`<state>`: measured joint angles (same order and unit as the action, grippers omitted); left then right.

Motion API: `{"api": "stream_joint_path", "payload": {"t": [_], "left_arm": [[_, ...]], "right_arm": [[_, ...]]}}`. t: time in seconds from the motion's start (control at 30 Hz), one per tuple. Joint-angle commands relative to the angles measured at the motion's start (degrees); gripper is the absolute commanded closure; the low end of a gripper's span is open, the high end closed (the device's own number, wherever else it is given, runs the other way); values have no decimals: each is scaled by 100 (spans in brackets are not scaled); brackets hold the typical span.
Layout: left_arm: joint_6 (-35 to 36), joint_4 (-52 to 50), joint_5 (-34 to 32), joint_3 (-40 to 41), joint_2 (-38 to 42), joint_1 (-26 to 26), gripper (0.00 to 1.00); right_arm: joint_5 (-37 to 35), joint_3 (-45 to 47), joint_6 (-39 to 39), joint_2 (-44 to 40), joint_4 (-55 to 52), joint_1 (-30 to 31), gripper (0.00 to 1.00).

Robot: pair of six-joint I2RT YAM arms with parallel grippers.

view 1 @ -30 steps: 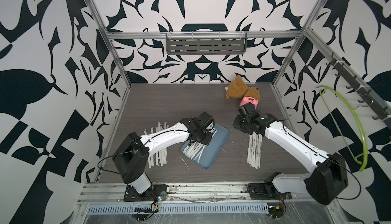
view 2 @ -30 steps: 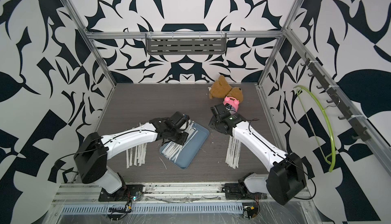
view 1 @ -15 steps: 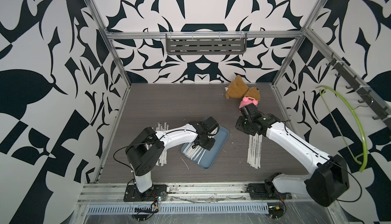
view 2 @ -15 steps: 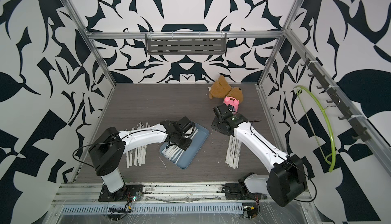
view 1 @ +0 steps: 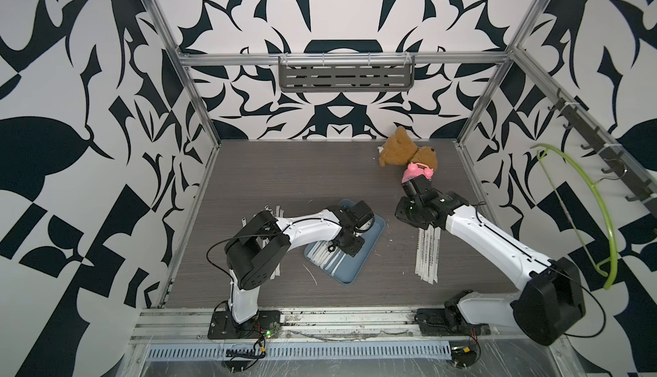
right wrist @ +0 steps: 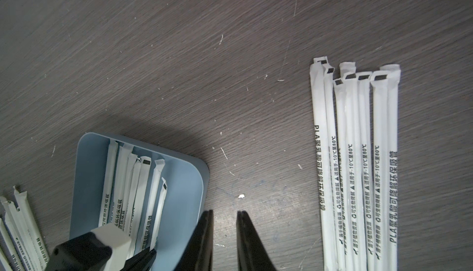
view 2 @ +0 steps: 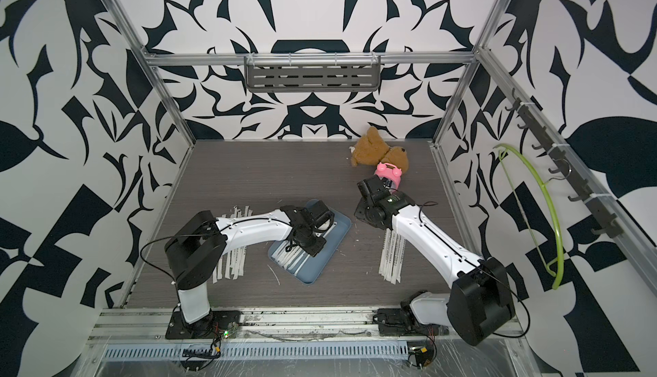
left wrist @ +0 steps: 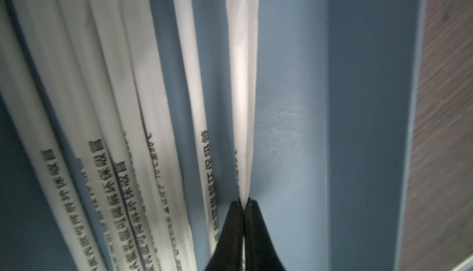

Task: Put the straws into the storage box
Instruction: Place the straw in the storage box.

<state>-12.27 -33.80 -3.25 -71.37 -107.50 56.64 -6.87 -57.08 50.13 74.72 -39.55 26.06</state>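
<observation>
Lower the straw [left wrist: 243, 78], pinched in the closed left fingers [left wrist: 227, 236], flat onto the storage box [left wrist: 289, 103] floor, parallel to the straws [left wrist: 115, 103] lying inside. Release only once down. Leave the part-open, empty right fingers [right wrist: 202, 239] just outside the box, short of the bundle [right wrist: 355, 167] further out.

The far half of the dark wood-grain worktop [view 1: 302, 176] is left bare, save for a brown plush bear [view 1: 396, 149] and a pink alarm clock [view 1: 421, 170] at the far right. A clear strip is left between the shallow blue-grey plastic storage box [view 1: 357, 268] and the right-hand row of white paper-wrapped straws [view 1: 428, 254]; the parted right gripper [right wrist: 224, 216] is held above it. The box's bare side is occupied by the left gripper [left wrist: 244, 202], pinched on one straw.
</observation>
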Motion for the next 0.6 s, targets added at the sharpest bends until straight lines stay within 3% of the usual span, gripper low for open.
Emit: {"api": "stream_joint_path", "payload": {"t": [0.0,0.3,0.57], "left_arm": [[68,-268,-124,-127,-172,14,92],[69,-345,-212,-186,-175,14,82],[-8,-380,-137,-292,-88,14,81]], "right_arm": [[10,2,-2,-10,69,-13,78],[28,38,6,-29,97,-14,78],[-3,74,-25,-103,40,-14,78]]}}
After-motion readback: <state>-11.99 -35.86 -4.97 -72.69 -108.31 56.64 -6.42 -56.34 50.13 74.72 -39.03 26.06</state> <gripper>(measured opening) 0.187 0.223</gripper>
